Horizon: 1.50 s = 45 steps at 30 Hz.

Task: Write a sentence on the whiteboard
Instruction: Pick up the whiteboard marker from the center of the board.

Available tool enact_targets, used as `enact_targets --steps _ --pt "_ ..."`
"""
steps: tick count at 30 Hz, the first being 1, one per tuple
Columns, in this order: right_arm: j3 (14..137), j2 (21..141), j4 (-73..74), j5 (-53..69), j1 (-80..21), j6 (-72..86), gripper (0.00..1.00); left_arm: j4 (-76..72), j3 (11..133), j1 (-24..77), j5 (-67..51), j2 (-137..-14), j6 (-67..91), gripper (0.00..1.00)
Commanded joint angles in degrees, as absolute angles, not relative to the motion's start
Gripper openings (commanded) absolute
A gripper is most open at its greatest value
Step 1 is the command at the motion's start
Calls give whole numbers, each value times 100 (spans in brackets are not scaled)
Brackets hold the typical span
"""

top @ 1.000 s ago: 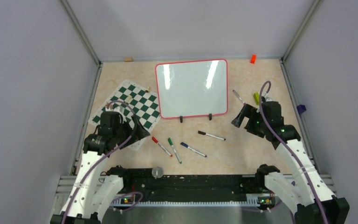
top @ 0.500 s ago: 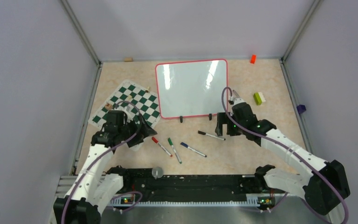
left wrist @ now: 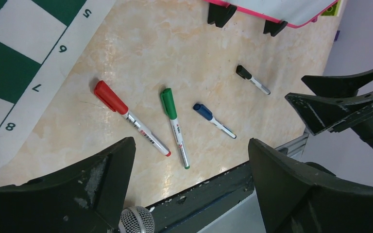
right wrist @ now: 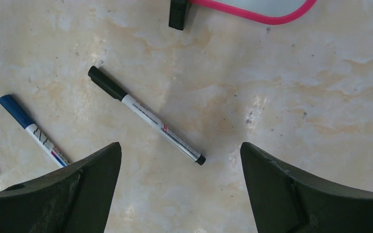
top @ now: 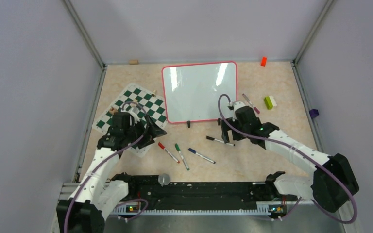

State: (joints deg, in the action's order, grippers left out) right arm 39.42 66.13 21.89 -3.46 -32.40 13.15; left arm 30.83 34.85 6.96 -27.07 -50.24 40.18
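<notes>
The whiteboard (top: 199,92), red-framed and on two black feet, lies at the back centre. Its white face is blank, and no sentence is in view. A black marker (top: 220,141) (right wrist: 145,115) lies just in front of the board. My right gripper (top: 227,133) (right wrist: 180,145) hovers open right above it, with the marker's tail end between the fingers and nothing held. Red (left wrist: 128,116), green (left wrist: 174,124) and blue (left wrist: 213,120) markers lie side by side left of the black one. My left gripper (top: 156,136) (left wrist: 191,141) hangs open over the red marker's capped end, holding nothing.
A green-and-white checkered mat (top: 136,111) lies left of the board, under the left arm. A pinkish marker (top: 248,103), a yellow-green block (top: 270,101) and an orange block (top: 263,61) sit to the right. The black base rail (top: 199,187) runs along the near edge.
My right arm has swung left from beside the board's right edge to over the black marker. My left gripper has shifted right, off the mat towards the red marker.
</notes>
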Motion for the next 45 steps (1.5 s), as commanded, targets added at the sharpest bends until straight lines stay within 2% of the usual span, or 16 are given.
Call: enact_targets --steps 1,5,14,23,29,32,33,37,45 --pt "4179 6852 1874 -426 -3719 1181 91 2685 3270 734 -2997 -4840 4246 91" --pt "4105 7012 1734 -612 -4138 1235 91 2724 3047 783 -2970 -4722 4392 88" --pt "3887 7474 1501 -1068 -4184 1365 84 2503 2783 876 -2944 -4382 4692 88" --pt "4248 8382 1454 -808 -4184 1372 76 2127 2767 923 -3333 -4660 4779 86" --pt "4402 8836 1627 -688 -4335 1633 61 1922 2916 948 -3425 -4954 4719 81" --pt "4405 8935 1701 -709 -4404 1771 38 1829 3031 966 -3560 -5150 4714 79" --pt "4397 8901 1709 -699 -4432 1790 26 1844 3100 974 -3600 -5218 4689 79" --pt "4391 8533 1767 -552 -4491 1752 0 1928 3455 984 -3755 -5480 4631 79" --pt "4908 7738 2082 215 -4491 1760 0 1483 4021 1225 -4196 -5957 4909 79"
